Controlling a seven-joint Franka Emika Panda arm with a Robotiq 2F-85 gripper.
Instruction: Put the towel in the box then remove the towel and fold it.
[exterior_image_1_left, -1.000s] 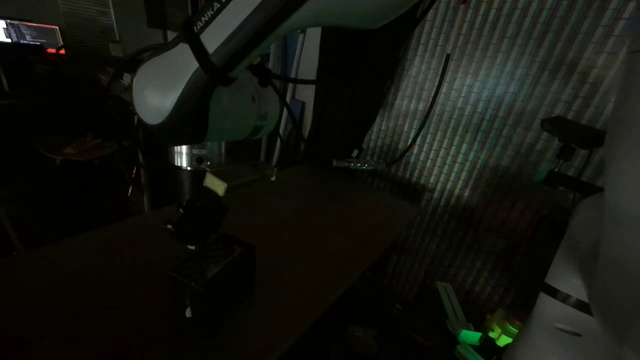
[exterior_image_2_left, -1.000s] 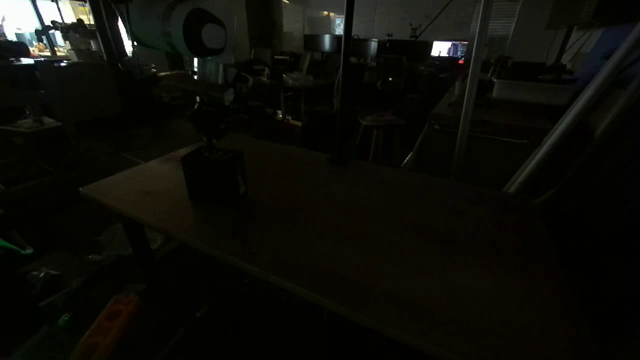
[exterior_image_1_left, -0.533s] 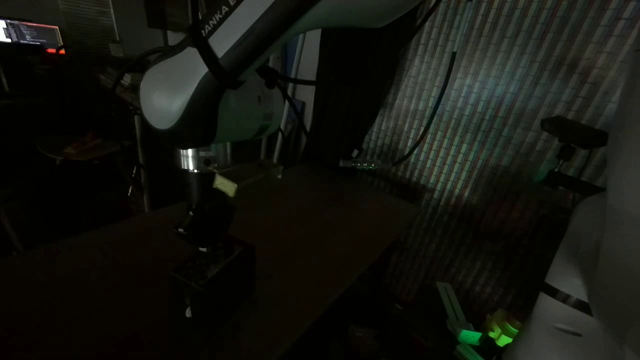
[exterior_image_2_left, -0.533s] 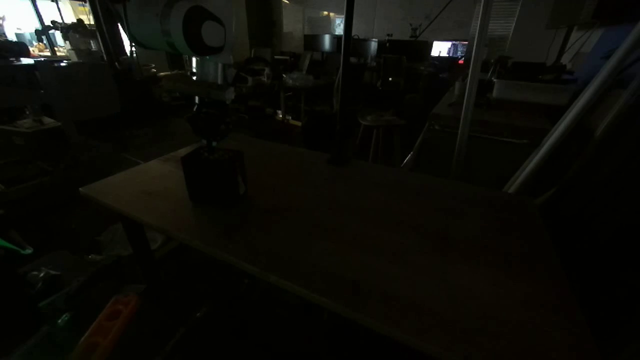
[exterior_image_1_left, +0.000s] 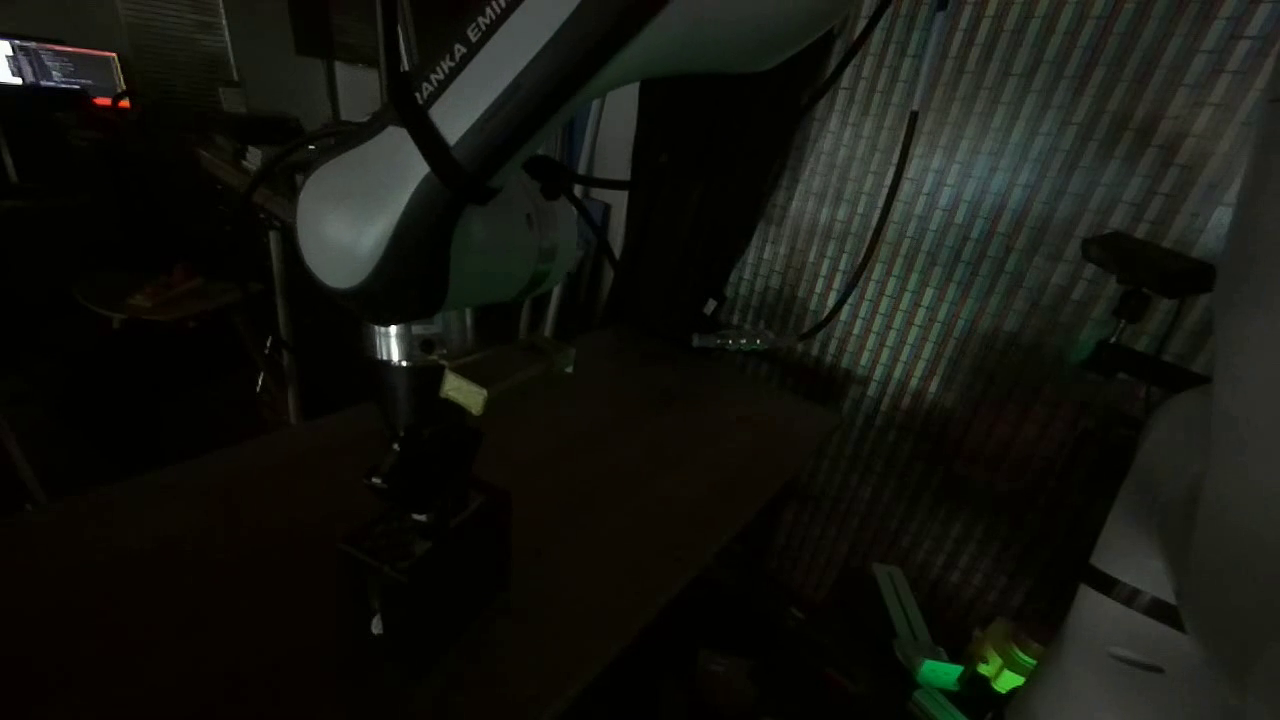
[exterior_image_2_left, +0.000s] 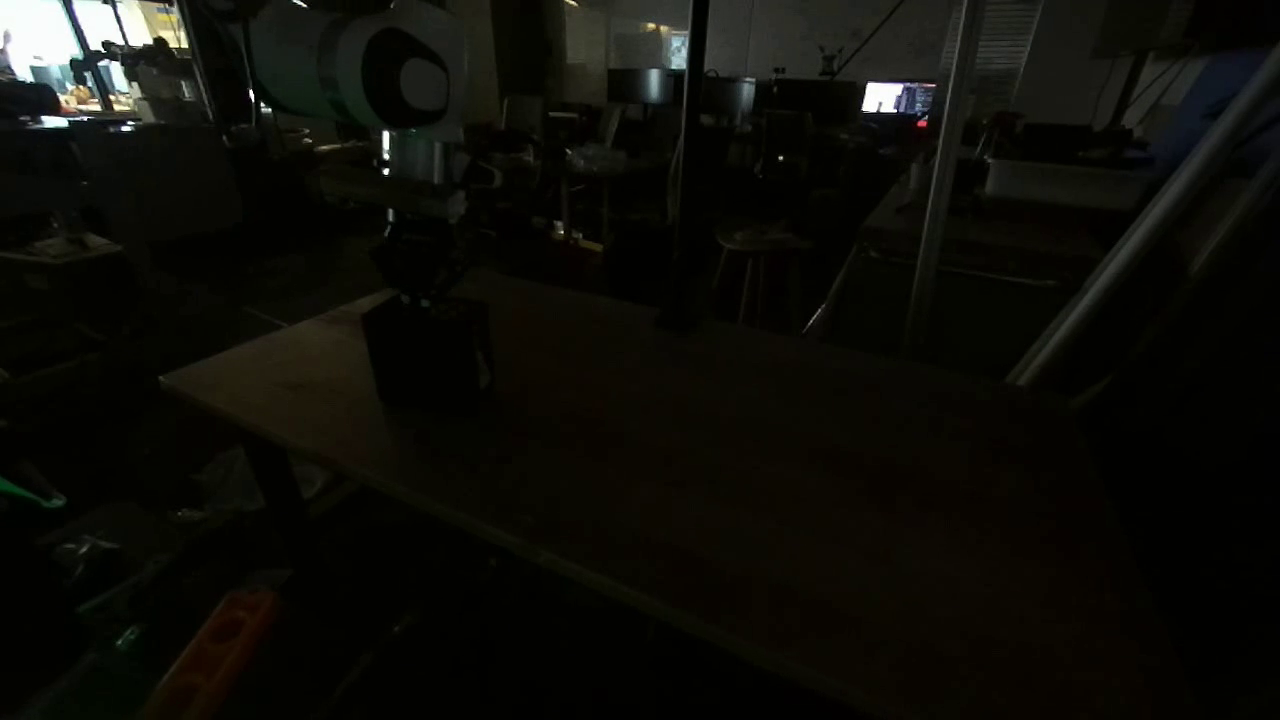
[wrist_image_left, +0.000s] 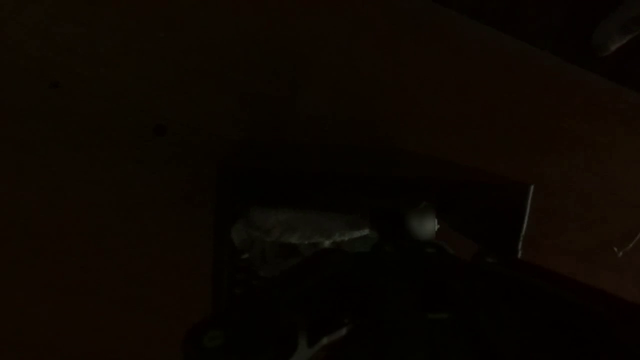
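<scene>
"Is that screen (exterior_image_2_left: 898, 98) lit?"
"Yes, in both exterior views, with red at its lower right corner."
"And beyond the counter (exterior_image_2_left: 700, 450)?"
"A stool (exterior_image_2_left: 762, 241), its legs dim."
"Lower down?"
"An orange bar (exterior_image_2_left: 215, 650) with holes."
"The brick-patterned backdrop (exterior_image_1_left: 950, 220)?"
"Faintly lit, a yellow-green glowing object (exterior_image_1_left: 1008, 666) lower in that exterior view."

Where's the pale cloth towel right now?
In the wrist view, the pale cloth towel shows just left of centre, inside the nearly black, cube-like box.
</scene>
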